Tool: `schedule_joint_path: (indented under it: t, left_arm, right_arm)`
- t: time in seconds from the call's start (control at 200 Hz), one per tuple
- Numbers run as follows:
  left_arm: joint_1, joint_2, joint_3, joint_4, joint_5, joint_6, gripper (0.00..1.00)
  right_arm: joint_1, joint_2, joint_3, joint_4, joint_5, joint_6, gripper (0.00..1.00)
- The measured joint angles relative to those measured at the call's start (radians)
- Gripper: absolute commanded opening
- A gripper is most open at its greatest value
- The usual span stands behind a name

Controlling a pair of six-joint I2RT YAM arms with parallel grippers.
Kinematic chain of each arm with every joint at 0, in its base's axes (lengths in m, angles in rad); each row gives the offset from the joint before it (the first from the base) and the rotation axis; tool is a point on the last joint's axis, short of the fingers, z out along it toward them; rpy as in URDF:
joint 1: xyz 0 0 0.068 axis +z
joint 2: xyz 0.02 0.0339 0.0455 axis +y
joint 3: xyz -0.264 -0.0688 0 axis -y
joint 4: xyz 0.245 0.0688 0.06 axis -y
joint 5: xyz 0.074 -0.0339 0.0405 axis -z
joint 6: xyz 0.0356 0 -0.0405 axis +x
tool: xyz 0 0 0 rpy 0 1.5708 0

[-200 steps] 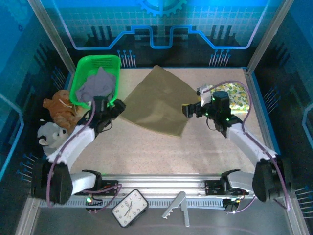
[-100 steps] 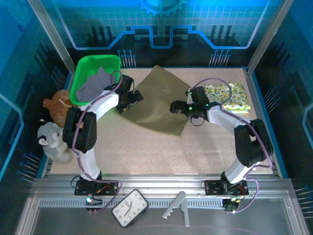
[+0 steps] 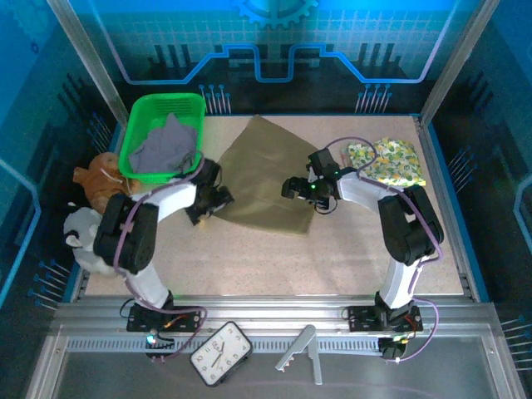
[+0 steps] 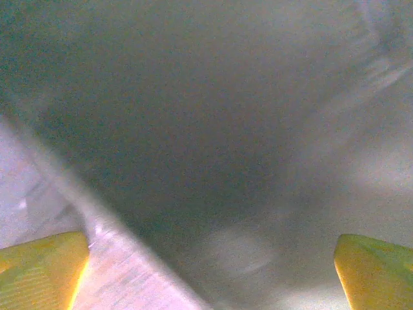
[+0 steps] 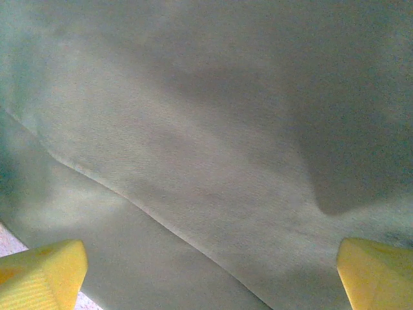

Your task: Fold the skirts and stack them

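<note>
Olive skirt (image 3: pixel 264 176) lies beneath the spread left hand (image 3: pixel 219 199) and spread right hand (image 3: pixel 289 188).

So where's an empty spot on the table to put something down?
The wide bare strip of table in front of the olive skirt, toward the near edge, is free. Crowded: the back, with the green basket, olive skirt and floral skirt.
</note>
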Motion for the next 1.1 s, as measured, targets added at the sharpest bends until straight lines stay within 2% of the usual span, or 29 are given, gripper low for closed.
schedule_joint_path:
  t: [0.135, 0.285, 0.475, 0.595, 0.735, 0.865, 1.1]
  left_arm:
    - [0.0, -0.126, -0.076, -0.043, 0.034, -0.025, 0.99]
    - [0.0, -0.151, 0.007, -0.036, 0.068, -0.026, 0.99]
    - [0.0, 0.0, 0.237, -0.004, 0.066, -0.014, 0.99]
    - [0.001, 0.114, 0.291, 0.013, 0.059, -0.006, 0.99]
    - [0.003, 0.19, 0.283, 0.01, 0.057, -0.003, 0.99]
    - [0.003, 0.192, 0.232, 0.026, 0.054, -0.007, 0.99]
    - [0.003, 0.023, -0.002, 0.149, 0.052, -0.047, 0.99]
  right_arm:
    - [0.0, 0.0, 0.0, -0.027, -0.003, -0.002, 1.0]
    - [0.003, -0.002, 0.0, -0.029, -0.012, 0.008, 1.0]
    - [0.04, -0.019, 0.0, -0.025, -0.016, 0.04, 1.0]
    - [0.059, -0.025, 0.0, -0.008, -0.031, 0.064, 1.0]
    - [0.071, -0.025, -0.003, 0.016, -0.051, 0.099, 1.0]
    - [0.083, -0.025, -0.03, 0.045, -0.066, 0.132, 1.0]
    - [0.092, -0.024, -0.112, 0.101, -0.082, 0.222, 1.0]
